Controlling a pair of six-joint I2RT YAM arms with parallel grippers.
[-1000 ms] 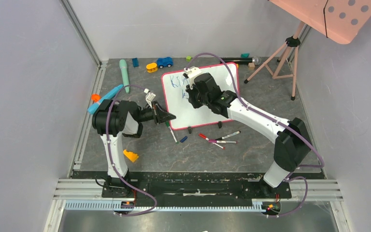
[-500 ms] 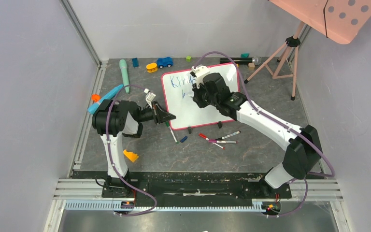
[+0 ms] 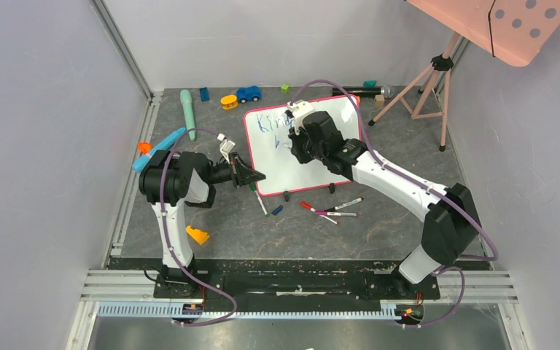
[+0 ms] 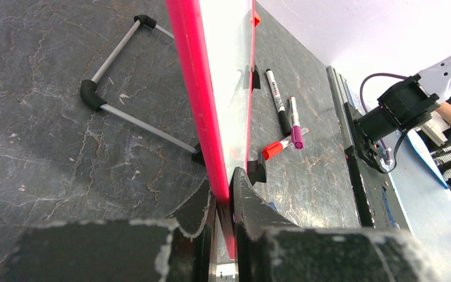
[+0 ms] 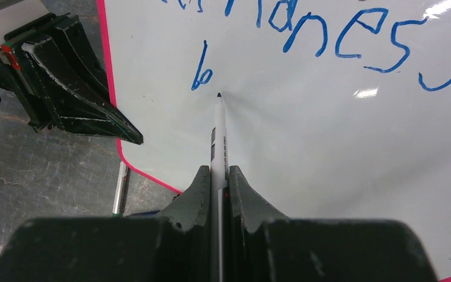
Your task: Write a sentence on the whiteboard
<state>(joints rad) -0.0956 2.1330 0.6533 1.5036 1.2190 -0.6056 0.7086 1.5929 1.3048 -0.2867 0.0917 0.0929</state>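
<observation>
The whiteboard (image 3: 281, 173) stands on its black clip feet in the middle of the grey worktop (image 3: 386, 233), leaning back a little; the left end effector (image 4: 224, 191) is closed tight on the board's pink-red frame at its lower left edge, one finger on each face; the right end effector (image 5: 214, 176) is clamped on a white marker (image 5: 218, 132), which points at the glossy surface; the dark tip sits just below and to the right of a lone blue "b", though whether it touches the board cannot be told; the sentence (image 3: 268, 122) so far is blue handwriting, a top line whose visible letters run "ndness" in the right wrist view, and under it only that "b"; several loose pens (image 3: 333, 211) lie on the worktop just in front of the board's feet
</observation>
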